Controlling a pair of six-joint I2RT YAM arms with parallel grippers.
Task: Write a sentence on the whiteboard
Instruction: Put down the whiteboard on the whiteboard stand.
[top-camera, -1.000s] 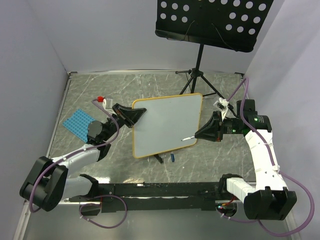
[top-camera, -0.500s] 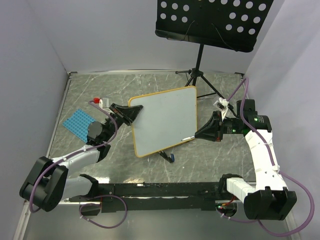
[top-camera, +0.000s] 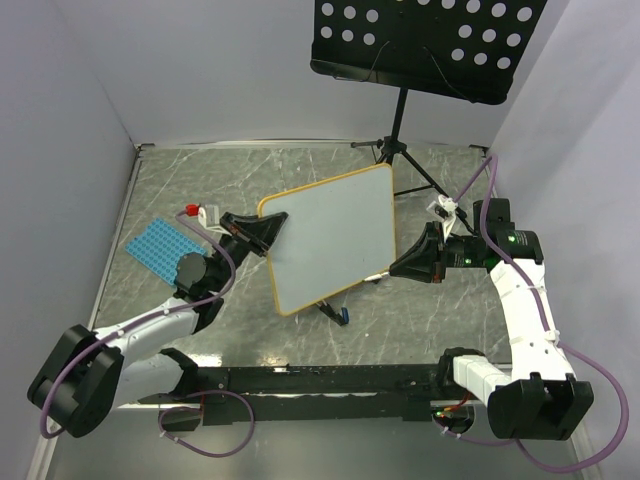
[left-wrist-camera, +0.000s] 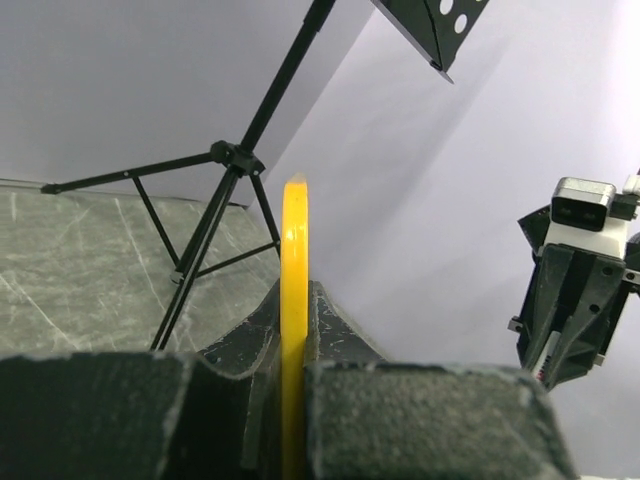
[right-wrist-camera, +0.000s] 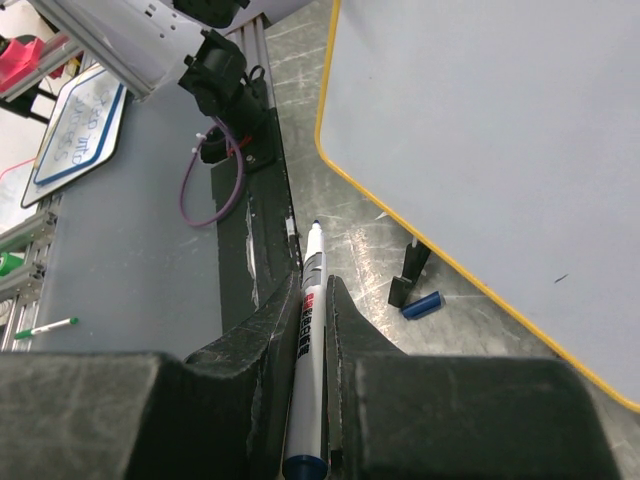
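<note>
While the right gripper (right-wrist-camera: 312, 300), low in its wrist view, is closed on an uncapped marker (right-wrist-camera: 309, 325) whose red label is too small to read, a blue cap (right-wrist-camera: 421, 305) lies on the table (top-camera: 160, 190) under the whiteboard (top-camera: 335, 235). The left gripper (left-wrist-camera: 295, 330) is clamped on the board's yellow frame, mid-frame in the top view. Its face shows only a tiny speck, so I judge the sentence wholly unwritten.

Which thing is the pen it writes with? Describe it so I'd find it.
Find the big whiteboard with the orange-yellow frame, in the middle of the table. Beside its lower right corner, the right gripper is shut on the marker: a slim white pen with a bare tip, unlike the stubby blue cap lying loose nearby.
</note>
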